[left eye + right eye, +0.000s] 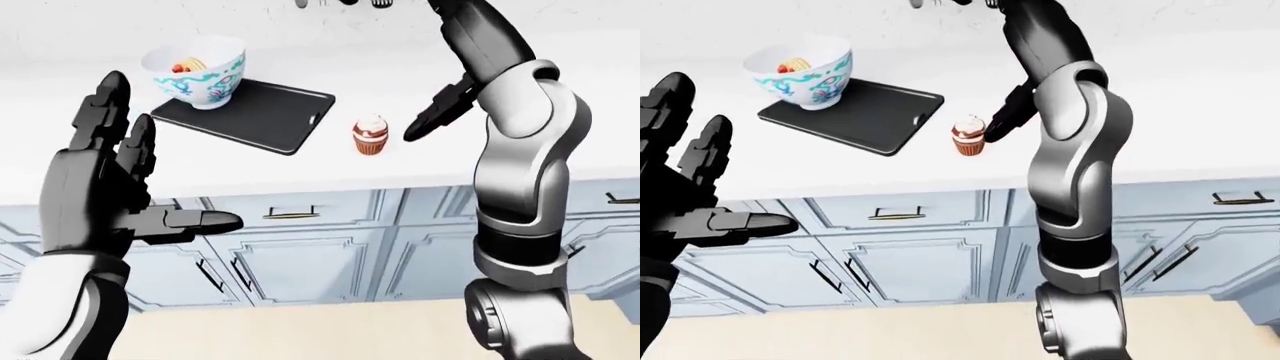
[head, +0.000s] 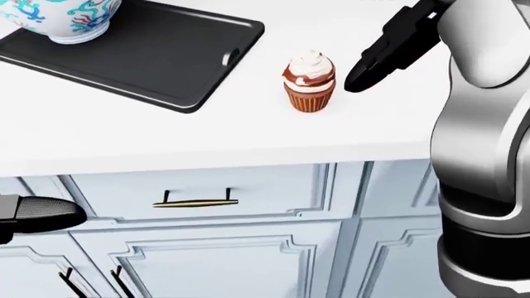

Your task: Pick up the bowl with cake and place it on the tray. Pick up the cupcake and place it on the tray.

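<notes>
While the cupcake [image 2: 310,82] stands upright near the counter [image 2: 124,139] edge, just right of the tray [image 2: 157,53] holding the bowl [image 1: 195,71], the right hand [image 2: 383,53] hovers beside it, grip unclear; the left hand [image 1: 110,187] is spread.

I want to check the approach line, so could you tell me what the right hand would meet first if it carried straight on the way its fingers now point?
Most likely the cupcake. The right hand points down and to the left in the head view, with a small gap of bare counter between them; depth is unclear, so it could pass just beside it.
</notes>
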Tool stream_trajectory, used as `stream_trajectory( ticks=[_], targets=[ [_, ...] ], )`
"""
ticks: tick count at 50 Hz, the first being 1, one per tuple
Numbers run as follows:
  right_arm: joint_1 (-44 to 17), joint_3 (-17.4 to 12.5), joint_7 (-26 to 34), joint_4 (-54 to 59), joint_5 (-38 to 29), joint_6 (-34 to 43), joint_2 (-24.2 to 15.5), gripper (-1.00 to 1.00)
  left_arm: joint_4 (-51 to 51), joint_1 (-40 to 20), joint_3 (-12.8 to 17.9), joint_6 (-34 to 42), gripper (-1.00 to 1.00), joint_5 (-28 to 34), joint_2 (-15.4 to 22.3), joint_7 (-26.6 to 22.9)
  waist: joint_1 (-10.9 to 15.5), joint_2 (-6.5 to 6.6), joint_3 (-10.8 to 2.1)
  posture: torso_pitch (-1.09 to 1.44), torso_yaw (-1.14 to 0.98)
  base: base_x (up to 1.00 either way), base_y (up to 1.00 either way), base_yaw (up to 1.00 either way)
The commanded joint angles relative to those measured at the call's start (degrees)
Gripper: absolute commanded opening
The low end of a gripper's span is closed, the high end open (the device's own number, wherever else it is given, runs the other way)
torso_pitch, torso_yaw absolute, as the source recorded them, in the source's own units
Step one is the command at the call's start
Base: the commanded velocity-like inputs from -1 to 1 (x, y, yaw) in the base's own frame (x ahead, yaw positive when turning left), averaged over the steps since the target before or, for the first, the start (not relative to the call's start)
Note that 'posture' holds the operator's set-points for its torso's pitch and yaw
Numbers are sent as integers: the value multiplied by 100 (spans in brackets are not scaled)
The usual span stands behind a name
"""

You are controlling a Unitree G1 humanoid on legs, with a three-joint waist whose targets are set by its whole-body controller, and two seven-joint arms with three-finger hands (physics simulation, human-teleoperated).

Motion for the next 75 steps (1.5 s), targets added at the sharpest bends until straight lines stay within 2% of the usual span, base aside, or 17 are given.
stream_trajectory(
  ticks=[1, 3, 4, 11, 13, 14, 15, 17, 20, 21, 23, 26, 30, 32, 41, 56, 75],
  targets=[
    [-194, -23, -72, -116, -38, -79, -39, 100, -94, -85, 50, -179, 100, 54, 52, 5, 4, -4, -127, 0, 0, 0, 0, 0],
    [-212, -18, -48, -118, -68, -86, -48, 100, -105, -70, 51, -183, 100, 68, 38, -5, 3, -19, -140, 0, 0, 0, 0, 0],
    [-210, -25, -60, -107, -68, -98, -48, 100, -97, -58, 42, -200, 100, 79, 33, -10, 10, 1, -278, 0, 0, 0, 8, 0],
    [-177, -55, -92, -117, -38, -113, -41, 100, -84, -3, -4, -265, 100, 152, -8, -42, 9, -91, -154, 0, 0, 12, 24, 0],
    [-175, -68, -108, -121, -12, -97, -42, 100, -79, 15, -20, -288, 100, 179, -21, -59, -5, 2, -125, 0, 0, 21, 21, 0],
    [-180, -71, -107, -125, -3, -87, -48, 100, -77, 16, -23, -290, 100, 188, -25, -66, -35, 169, -112, 0, 0, 22, 9, 0],
    [-185, -74, -108, -131, 7, -73, -52, 100, -70, 17, -26, -300, 100, 201, -29, -74, -44, 448, -145, 0, 0, 22, 2, 0],
    [-184, -73, -118, -125, 15, -71, -63, 100, -56, 22, -38, -319, 100, 219, -36, -84, -67, 380, -64, 0, 0, 21, 1, 0],
    [-205, -77, -107, -142, 20, -38, -79, 100, -69, 7, -41, -296, 100, 238, -39, -96, -10, 285, -140, 0, 0, 21, 1, 0],
    [-213, -86, -92, -161, 26, -24, -94, 100, -89, -20, -29, -255, 100, 232, -38, -98, -24, 217, 1, 0, 0, 2, 0, 0],
    [-231, -108, -52, -214, 44, 15, -122, 100, -106, -37, -23, -229, 100, 234, -40, -104, -41, 171, -73, 0, 0, 0, 0, 0],
    [-250, -119, -46, -231, 72, 35, -158, 100, -88, -22, -34, -258, 100, 260, -47, -119, 7, 34, -30, 0, 0, 0, 0, 0],
    [-260, -119, -56, -229, 86, 60, -179, 100, -52, -56, -62, -266, 100, 283, -46, -120, 113, -325, -76, 0, 0, 0, 0, 0],
    [-280, -123, -6, -277, 80, 92, -199, 100, -65, -75, -63, -238, 100, 284, -43, -121, 141, -219, -80, 0, 0, 0, 0, 0],
    [-384, -271, 118, -601, 199, 344, -420, 100, -94, 3, 46, -265, 100, 249, -57, -158, 93, -64, -131, 0, 0, 0, 0, 0],
    [288, -274, 633, -1656, 172, 806, -345, 100, -65, 75, -1, -369, 100, 299, -89, -178, 44, -71, -98, 0, 0, 0, 0, 0],
    [722, -92, -539, -157, 516, 178, 32, 100, 11, 139, -57, -490, 100, 385, -133, -223, 58, -43, -189, 0, 0, 0, 0, 0]
  ],
)
